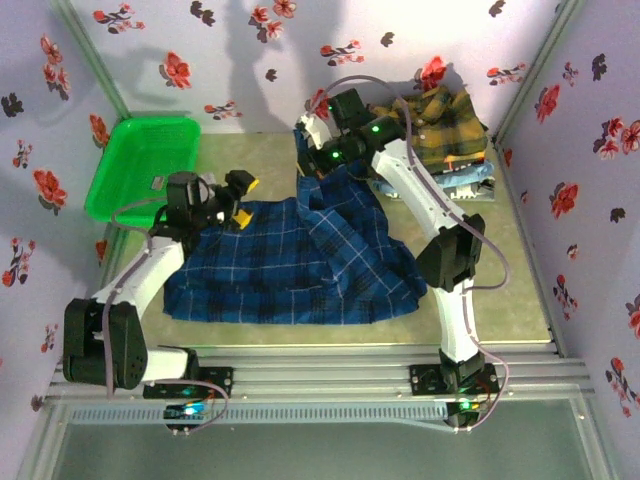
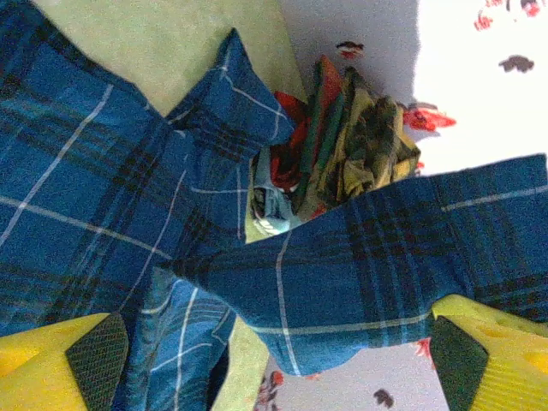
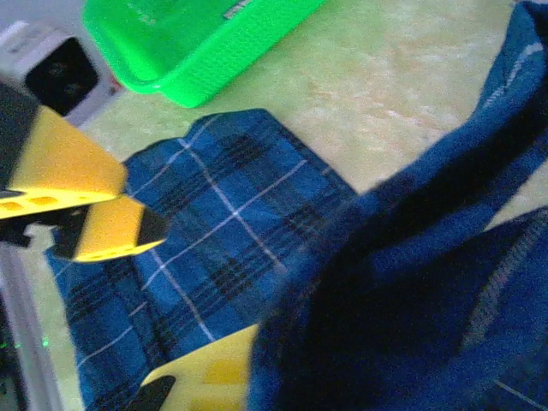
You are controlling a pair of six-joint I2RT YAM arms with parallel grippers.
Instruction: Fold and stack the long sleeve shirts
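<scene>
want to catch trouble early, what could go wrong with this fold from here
Only the right gripper holds the blue plaid shirt, by a bunched part. With the left gripper open, a pull may drag the cloth instead of folding it.
The right arm runs right beside the folded stack and could nudge it.

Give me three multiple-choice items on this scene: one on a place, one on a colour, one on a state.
1. Where does the green basket stand?
A. far left
B. far right
C. between the arms' bases

2. What colour is the top shirt of the far-right stack?
A. plain white
B. mustard-yellow and dark plaid
C. pink

3. How is the left gripper?
A. shut on the basket
B. shut on a sleeve
C. open above the blue plaid shirt

Key:
1 A, the top view shows it at the far left.
2 B, that plaid lies uppermost.
3 C, its fingers stand wide apart with cloth below.
</scene>
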